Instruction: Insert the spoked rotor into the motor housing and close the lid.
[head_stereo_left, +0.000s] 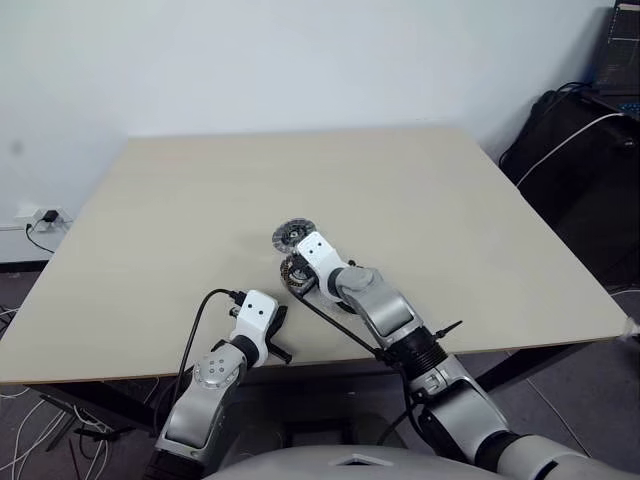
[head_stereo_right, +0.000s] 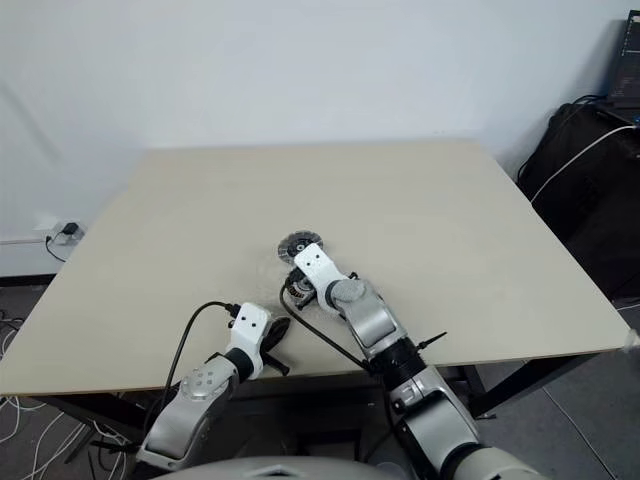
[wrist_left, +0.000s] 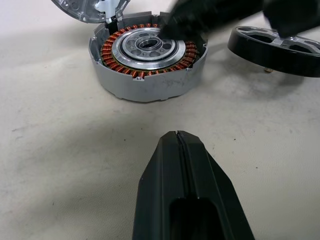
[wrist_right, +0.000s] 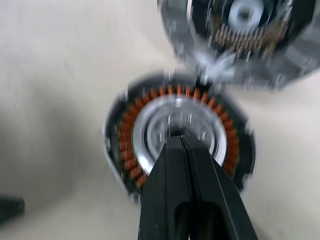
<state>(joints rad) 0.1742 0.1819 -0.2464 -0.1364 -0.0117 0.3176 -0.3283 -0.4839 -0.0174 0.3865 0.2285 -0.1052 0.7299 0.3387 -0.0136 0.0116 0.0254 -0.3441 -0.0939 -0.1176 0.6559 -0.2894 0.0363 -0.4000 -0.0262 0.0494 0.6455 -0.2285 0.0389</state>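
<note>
Right gripper (wrist_right: 181, 142) pinched together over the open housing (wrist_left: 147, 67); left gripper (wrist_left: 178, 137) pressed together nearby; rotor (wrist_left: 280, 47) beside housing.

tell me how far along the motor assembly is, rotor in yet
Not yet. The motor housing sits open with its copper windings bare, and the spoked rotor lies beside it on the table. The shut right gripper hovers over the housing's centre, holding nothing. Inserting the rotor and closing the lid remain.
</note>
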